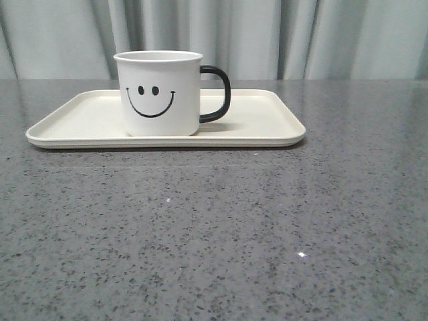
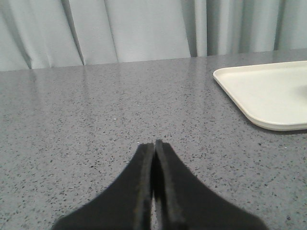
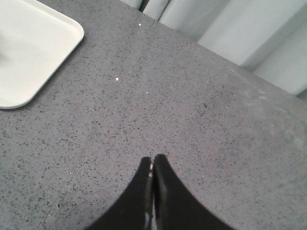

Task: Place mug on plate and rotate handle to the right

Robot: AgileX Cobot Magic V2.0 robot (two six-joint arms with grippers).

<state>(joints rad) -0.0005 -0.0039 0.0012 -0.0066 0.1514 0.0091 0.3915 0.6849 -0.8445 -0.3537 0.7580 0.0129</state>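
The mug [image 1: 161, 93] stands upright on the plate [image 1: 267, 120], handle [image 1: 219, 93] already right; treat it as rigid, glossy and breakable (probably ceramic), gripping the handle, while your left gripper [image 2: 154, 143] and right gripper [image 3: 152, 159] are closed, empty, off the plate.

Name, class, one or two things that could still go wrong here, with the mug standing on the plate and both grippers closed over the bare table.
1. The mug stands upright on the plate, its handle already pointing right; another nudge might turn it away.
2. The left gripper and right gripper are shut, each near a plate corner; a careless sweep could shift the plate.
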